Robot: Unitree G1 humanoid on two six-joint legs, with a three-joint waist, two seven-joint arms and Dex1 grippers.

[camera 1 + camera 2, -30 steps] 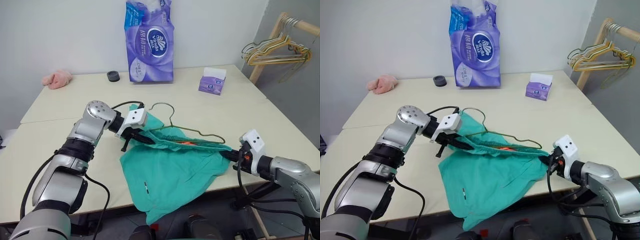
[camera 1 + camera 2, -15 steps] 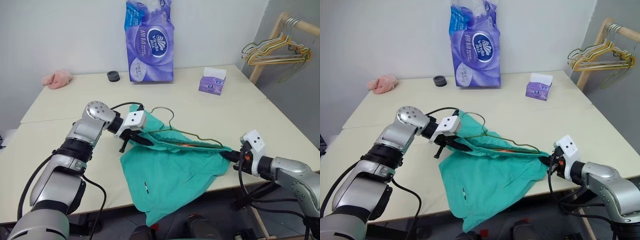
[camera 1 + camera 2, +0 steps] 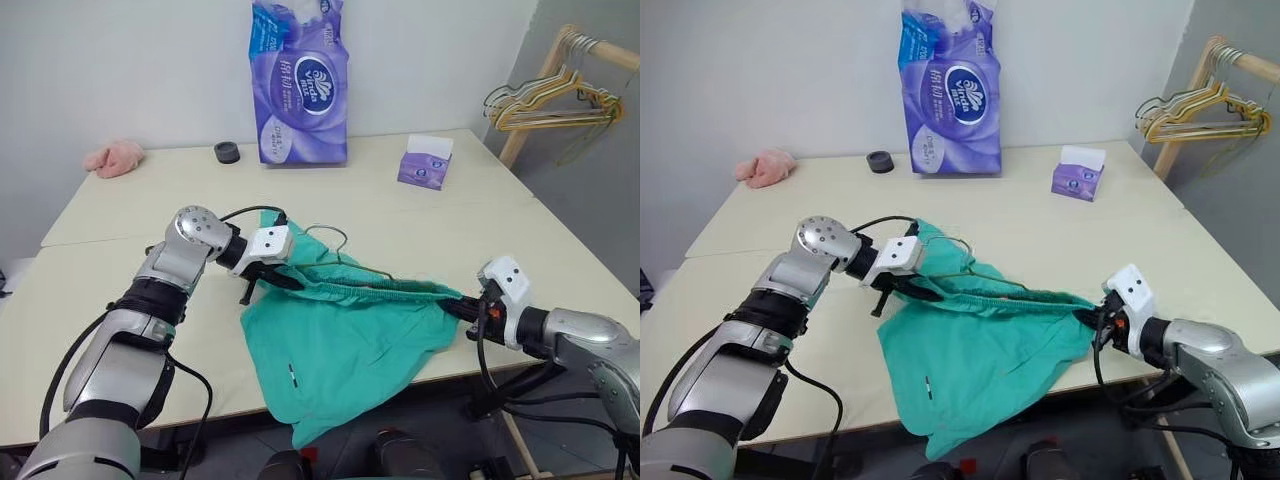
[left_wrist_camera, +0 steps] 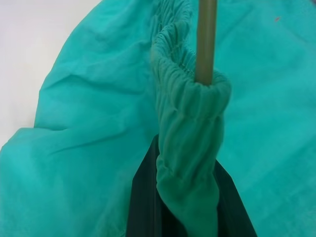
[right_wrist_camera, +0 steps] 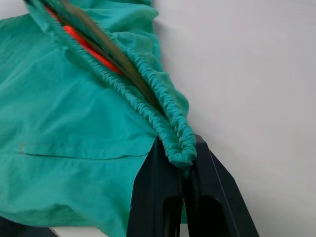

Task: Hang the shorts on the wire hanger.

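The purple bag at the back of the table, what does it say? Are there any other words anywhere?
"Vinda": white letters in the dark oval on the purple bag.
Chinese characters above that oval: too small to read.
Small print in the round patch lower on the bag: too blurred to read.
Small purple box: its print is too small to read.
Shorts: no words show on them.

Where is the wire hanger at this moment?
The wire hanger lies mid-table, its lower part inside the shorts' waistband, between the left gripper and right gripper.
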